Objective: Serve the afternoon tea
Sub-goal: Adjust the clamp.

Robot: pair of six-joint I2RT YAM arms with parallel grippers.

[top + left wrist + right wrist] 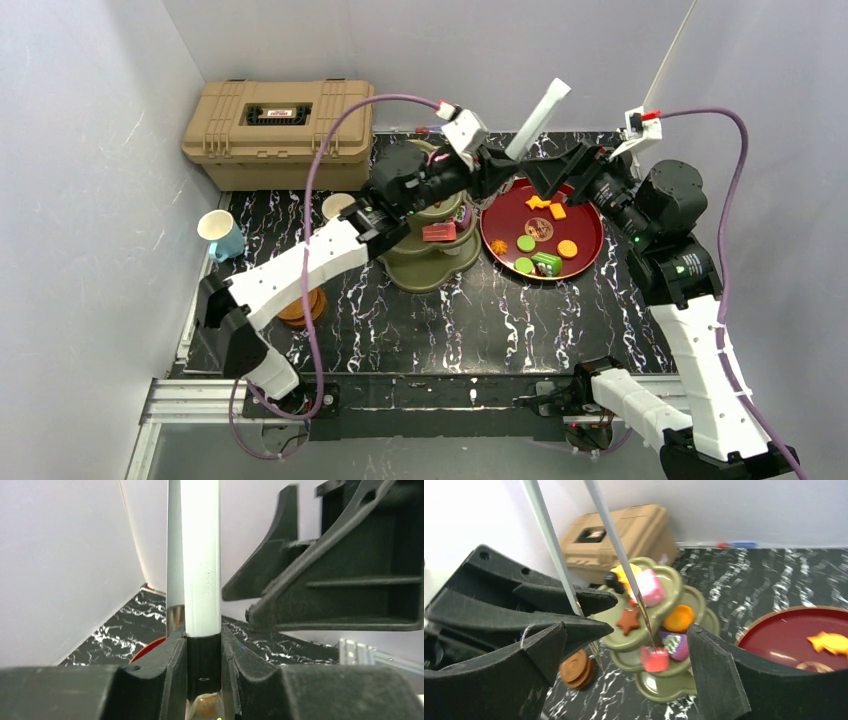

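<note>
The olive-green three-tier stand stands mid-table and carries several toy pastries. In the right wrist view the stand holds a pink cake, a brown star, an orange piece, a purple cupcake and a red cake. My left gripper is shut on the black base of grey-white tongs, which point up and back. The tongs run up the middle of the left wrist view. Their thin blades end in the air, well above the red cake. My right gripper is open and empty, close beside the tongs.
A dark-red plate with several pastries lies right of the stand. A white-and-blue cup and a white mug stand at the left. Stacked brown saucers sit under the left arm. A tan toolbox is at the back left.
</note>
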